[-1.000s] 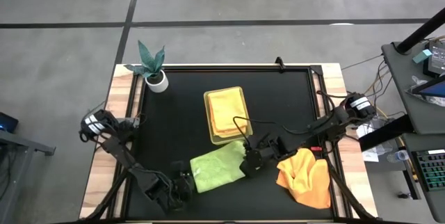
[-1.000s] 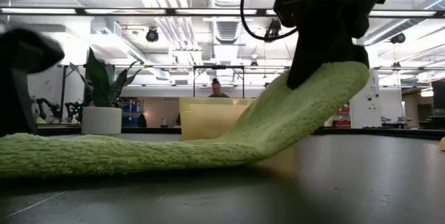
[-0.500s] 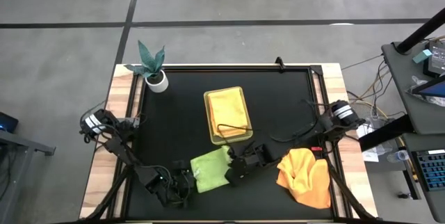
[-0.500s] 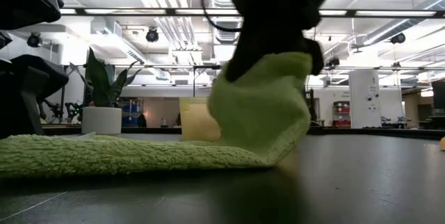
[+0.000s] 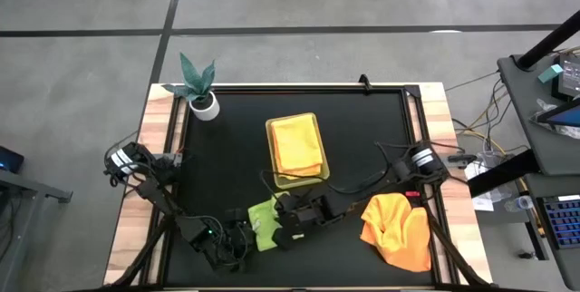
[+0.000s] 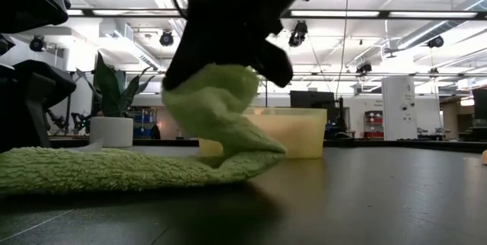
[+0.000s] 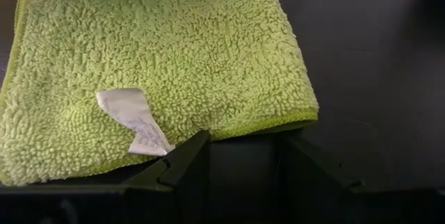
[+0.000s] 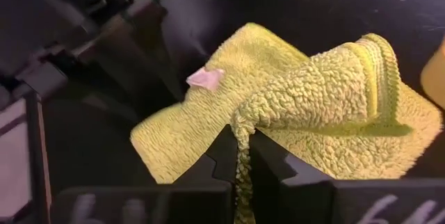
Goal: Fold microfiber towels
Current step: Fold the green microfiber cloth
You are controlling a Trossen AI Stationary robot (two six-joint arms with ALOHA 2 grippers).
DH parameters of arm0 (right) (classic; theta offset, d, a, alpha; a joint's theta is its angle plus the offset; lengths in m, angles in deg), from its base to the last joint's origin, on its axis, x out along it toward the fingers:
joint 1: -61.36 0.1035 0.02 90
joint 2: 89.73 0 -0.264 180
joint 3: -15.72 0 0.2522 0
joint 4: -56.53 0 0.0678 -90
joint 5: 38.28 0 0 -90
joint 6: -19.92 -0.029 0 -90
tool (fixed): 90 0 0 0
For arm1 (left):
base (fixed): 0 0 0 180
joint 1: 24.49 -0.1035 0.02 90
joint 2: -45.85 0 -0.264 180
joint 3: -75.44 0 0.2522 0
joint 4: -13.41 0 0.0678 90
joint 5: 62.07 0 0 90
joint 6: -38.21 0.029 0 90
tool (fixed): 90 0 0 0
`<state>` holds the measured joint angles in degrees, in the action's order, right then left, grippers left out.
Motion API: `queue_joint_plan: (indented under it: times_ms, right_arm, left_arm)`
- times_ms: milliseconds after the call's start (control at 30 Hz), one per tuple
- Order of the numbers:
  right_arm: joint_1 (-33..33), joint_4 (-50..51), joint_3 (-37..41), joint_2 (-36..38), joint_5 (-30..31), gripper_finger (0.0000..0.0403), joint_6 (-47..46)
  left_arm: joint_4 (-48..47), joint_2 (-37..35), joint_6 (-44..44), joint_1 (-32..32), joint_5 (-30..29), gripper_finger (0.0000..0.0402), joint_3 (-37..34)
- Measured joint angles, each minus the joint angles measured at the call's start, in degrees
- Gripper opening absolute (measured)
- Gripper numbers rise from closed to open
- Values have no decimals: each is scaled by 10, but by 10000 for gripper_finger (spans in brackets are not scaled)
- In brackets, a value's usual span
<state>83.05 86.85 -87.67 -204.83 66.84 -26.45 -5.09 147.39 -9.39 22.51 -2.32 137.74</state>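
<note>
The light green microfiber towel (image 5: 262,223) lies on the black mat near the table's front edge, and its white label (image 7: 132,120) faces up. My right gripper (image 8: 240,139) is shut on its right edge, which it carries above the flat part (image 6: 91,170). At the towel's left edge my left gripper (image 7: 243,144) stands open, with nothing between its fingers. A pale yellow towel (image 5: 295,142) lies in the tray. An orange towel (image 5: 397,228) lies crumpled at the front right. My right gripper pinches the green towel's edge (image 8: 242,121) between its two fingers. It comes slanting down from the table's right side. The held part (image 6: 217,104) is lifted and curls back slack over the rest, which stays flat on the mat.
A yellow-green plastic tray (image 5: 275,176) stands mid-table just beyond the green towel. A small potted plant (image 5: 200,91) stands at the far left corner. Bare black mat (image 5: 362,129) stretches at the far right.
My right gripper has gone toward the table's left edge while staying shut on the green towel's right edge. That edge has come over the towel's middle, so the right part is folding over. The left part has stayed flat on the mat.
</note>
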Motion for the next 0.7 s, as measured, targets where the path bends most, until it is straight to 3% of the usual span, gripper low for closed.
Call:
queue_joint_plan:
  times_ms: [700]
  right_arm:
    - [-4,-56,-7,-26,-1,13,25]
  left_arm:
    - [0,0,0,-2,-4,164,-2]
